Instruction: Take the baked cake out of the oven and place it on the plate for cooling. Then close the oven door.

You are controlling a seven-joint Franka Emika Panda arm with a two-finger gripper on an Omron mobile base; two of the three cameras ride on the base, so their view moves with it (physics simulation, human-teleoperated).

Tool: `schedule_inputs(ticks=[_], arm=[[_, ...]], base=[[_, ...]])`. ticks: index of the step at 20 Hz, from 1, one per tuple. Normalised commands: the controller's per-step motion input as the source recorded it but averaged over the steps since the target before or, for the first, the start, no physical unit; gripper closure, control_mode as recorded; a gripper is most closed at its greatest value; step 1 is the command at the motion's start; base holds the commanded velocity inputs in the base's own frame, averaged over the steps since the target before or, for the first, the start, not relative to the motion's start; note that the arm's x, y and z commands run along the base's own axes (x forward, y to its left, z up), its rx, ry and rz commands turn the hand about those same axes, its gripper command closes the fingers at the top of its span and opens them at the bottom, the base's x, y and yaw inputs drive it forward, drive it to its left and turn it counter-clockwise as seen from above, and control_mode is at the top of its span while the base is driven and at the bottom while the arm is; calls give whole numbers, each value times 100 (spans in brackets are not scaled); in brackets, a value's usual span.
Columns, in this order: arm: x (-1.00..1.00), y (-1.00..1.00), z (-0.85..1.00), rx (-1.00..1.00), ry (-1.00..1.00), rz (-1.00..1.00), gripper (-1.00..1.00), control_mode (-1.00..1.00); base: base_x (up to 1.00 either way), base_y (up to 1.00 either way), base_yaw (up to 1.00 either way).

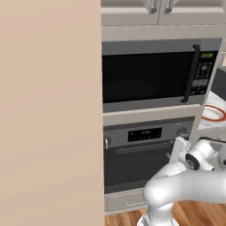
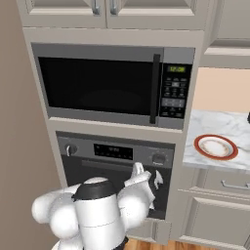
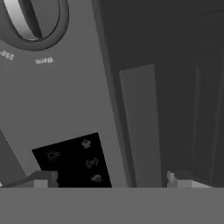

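Oven (image 2: 114, 166) shut under microwave (image 2: 112, 85), plate (image 2: 216, 147) on marble counter (image 2: 219, 124), pincer (image 3: 109, 180) open.

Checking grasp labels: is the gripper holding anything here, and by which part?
Nothing is held. The gripper has its jaws open, close to the shut oven door.

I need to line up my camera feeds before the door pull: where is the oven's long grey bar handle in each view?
Left base view: the long grey bar handle runs across lower centre, under the oven's black digital display.
Right base view: lower centre-left, under that display.
Hand view: the upright pale strip, rolled sideways.
Shared landmark: the display.
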Motion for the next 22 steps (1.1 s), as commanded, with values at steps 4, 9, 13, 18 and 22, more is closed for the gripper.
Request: schedule_inputs(ticks=[4,9,13,18,22], arm=[[23,1,-19,4,-10,-1,-100,-100],[29,1,-15,1,-3,-2,-100,-100],[33,0,-4,0,-4,-1,-100,-100],[28,0,-10,0,-1,0,-100,-100],[7,0,-18,0,-5,0,-100,-100]], base=[[0,0,0],[0,0,0],[0,0,0],[0,0,0],[0,0,0]])
